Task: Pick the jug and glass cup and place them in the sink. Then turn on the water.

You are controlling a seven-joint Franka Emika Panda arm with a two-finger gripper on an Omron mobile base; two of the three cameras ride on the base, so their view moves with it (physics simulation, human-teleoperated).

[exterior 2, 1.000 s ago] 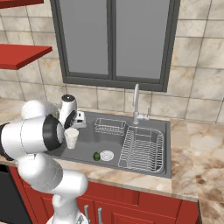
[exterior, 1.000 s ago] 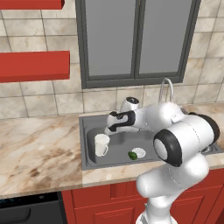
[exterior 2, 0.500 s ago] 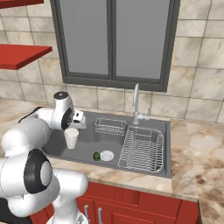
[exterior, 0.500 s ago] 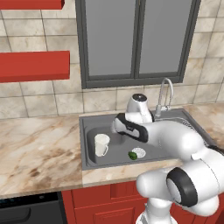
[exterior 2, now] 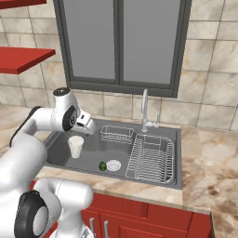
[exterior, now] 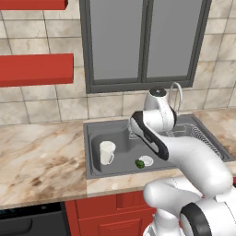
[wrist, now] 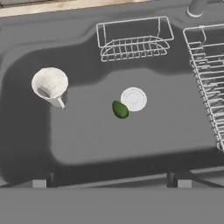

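Observation:
The pale jug point(exterior: 107, 152) point(exterior 2: 76, 146) point(wrist: 50, 84) stands upright in the left end of the grey sink point(exterior: 90, 154) point(exterior 2: 178, 155) point(wrist: 26, 144), touching nothing. My gripper point(wrist: 109, 181) point(exterior: 132, 132) point(exterior 2: 93, 130) hovers above the basin, to the right of the jug and apart from it. Its fingertips point(wrist: 41, 182) stand wide open with nothing between them. The curved chrome tap point(exterior: 175, 94) point(exterior 2: 144, 109) rises at the back rim, right of my hand. The glass cup is out of view.
A small green object point(wrist: 120, 109) point(exterior: 139, 163) point(exterior 2: 102, 166) lies beside the white drain point(wrist: 133, 98). A wire basket point(wrist: 133, 39) point(exterior 2: 116, 134) hangs on the back wall. A wire dish rack point(exterior 2: 151, 158) point(wrist: 210, 74) fills the right basin. Marble counter point(exterior: 41, 161) surrounds the sink.
The arm has swung its elbow toward the front, and the hand has drifted right, away from the jug. The jug stays put in the sink; the gripper stays open.

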